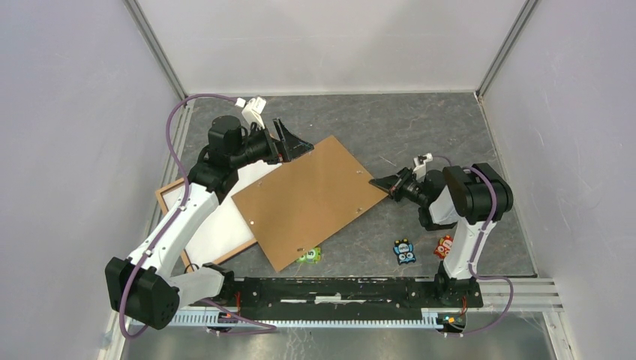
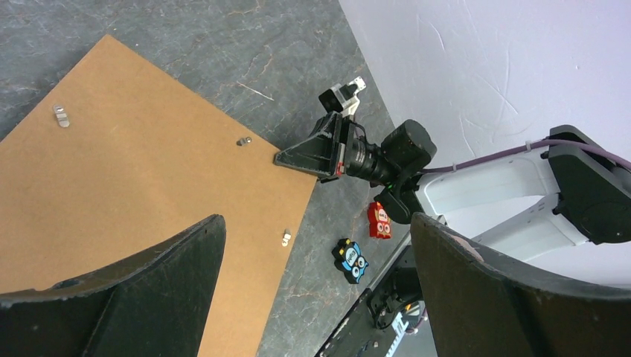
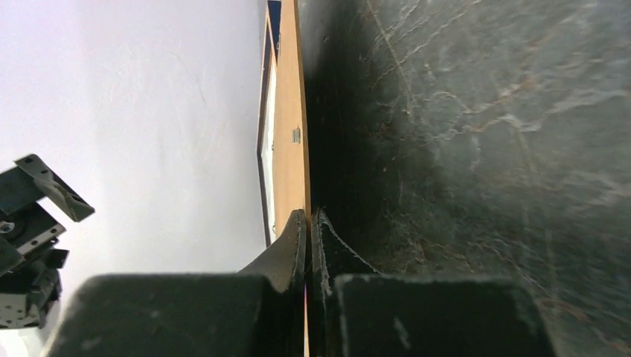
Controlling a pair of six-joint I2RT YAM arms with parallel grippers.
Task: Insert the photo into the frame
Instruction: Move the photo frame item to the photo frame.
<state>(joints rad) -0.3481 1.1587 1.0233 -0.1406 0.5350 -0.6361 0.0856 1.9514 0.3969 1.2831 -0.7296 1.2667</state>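
By the left edge of the bench, your frame holds the photo, white back up, half under the backing board. Your left gripper gapes wide and empty at the board's far corner. Your right gripper pinches its right corner.

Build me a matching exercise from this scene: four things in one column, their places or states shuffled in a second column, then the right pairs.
Things:
1. left gripper
2. right gripper
3. green toy
4. frame

Places or states:
A. shut, pinching a corner of the backing board
B. light wood rails, showing left of the backing board
C. open, above the backing board
D. at the backing board's near edge

Pairs: 1-C, 2-A, 3-D, 4-B
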